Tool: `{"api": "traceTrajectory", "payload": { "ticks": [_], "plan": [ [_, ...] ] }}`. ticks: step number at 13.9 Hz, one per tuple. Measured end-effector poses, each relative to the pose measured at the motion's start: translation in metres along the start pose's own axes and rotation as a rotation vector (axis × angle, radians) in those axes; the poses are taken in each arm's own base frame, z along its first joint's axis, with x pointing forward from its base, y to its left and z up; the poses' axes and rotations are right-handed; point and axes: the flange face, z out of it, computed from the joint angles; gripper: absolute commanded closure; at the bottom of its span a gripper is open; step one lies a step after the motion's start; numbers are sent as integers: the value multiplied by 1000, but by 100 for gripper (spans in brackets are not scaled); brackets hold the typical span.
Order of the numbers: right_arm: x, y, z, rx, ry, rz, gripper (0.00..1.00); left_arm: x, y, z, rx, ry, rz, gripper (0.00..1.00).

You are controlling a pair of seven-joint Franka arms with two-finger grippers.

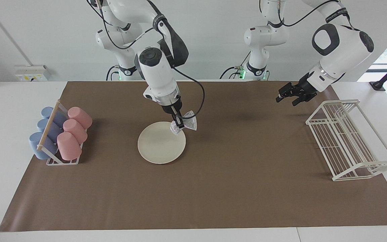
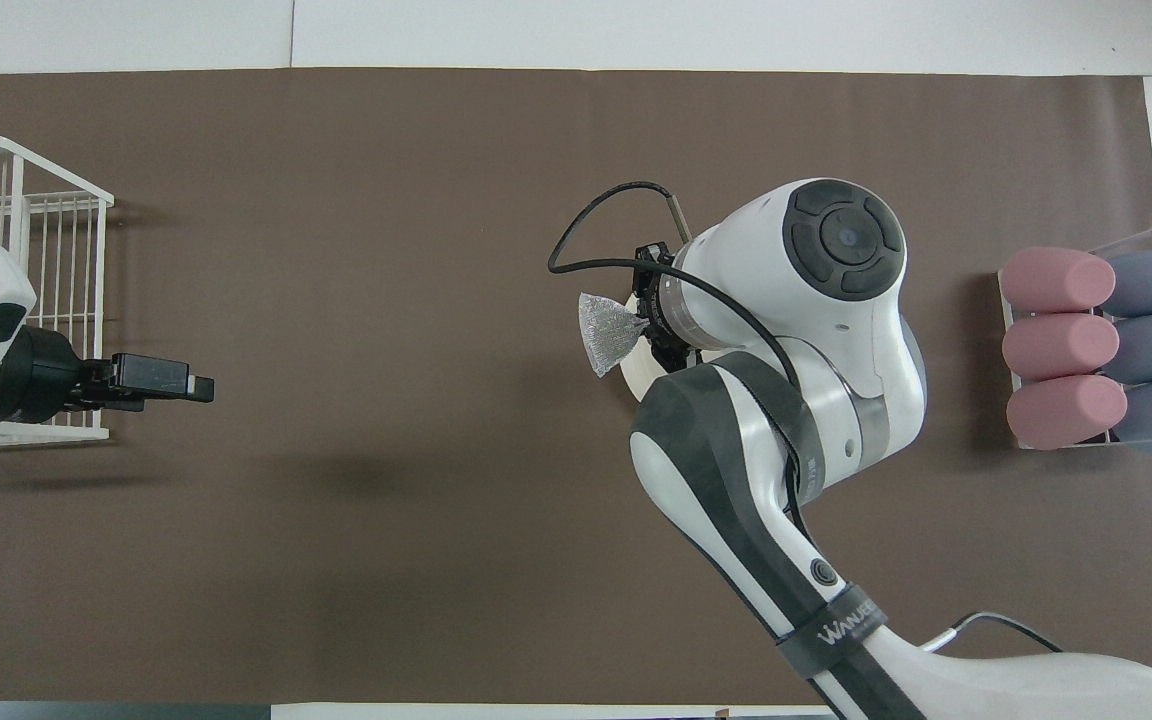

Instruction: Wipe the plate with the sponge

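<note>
Overhead: plate [image 2: 634, 372] mostly hidden under right arm; wire rack [image 2: 26, 215] cut off by edge.

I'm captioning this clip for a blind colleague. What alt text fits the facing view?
The right gripper holds a glittery sponge in the air above the edge of a cream plate on a brown mat. The left gripper waits over the mat near a white wire rack; pink and blue cups lie in a holder at the right arm's end.
</note>
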Motion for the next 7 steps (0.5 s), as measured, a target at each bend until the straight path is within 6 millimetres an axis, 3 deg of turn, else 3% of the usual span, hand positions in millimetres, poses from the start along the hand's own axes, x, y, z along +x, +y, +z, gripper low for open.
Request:
{"api": "traceTrajectory", "payload": {
  "ticks": [4,7],
  "plan": [
    [-58,13,-53,-40,13,73,100,4,29,-1,-311,34,-72,0],
    [-96,31,-77,-47,37,134,100,0,70,14,-488,0,-74,0]
  ]
}}
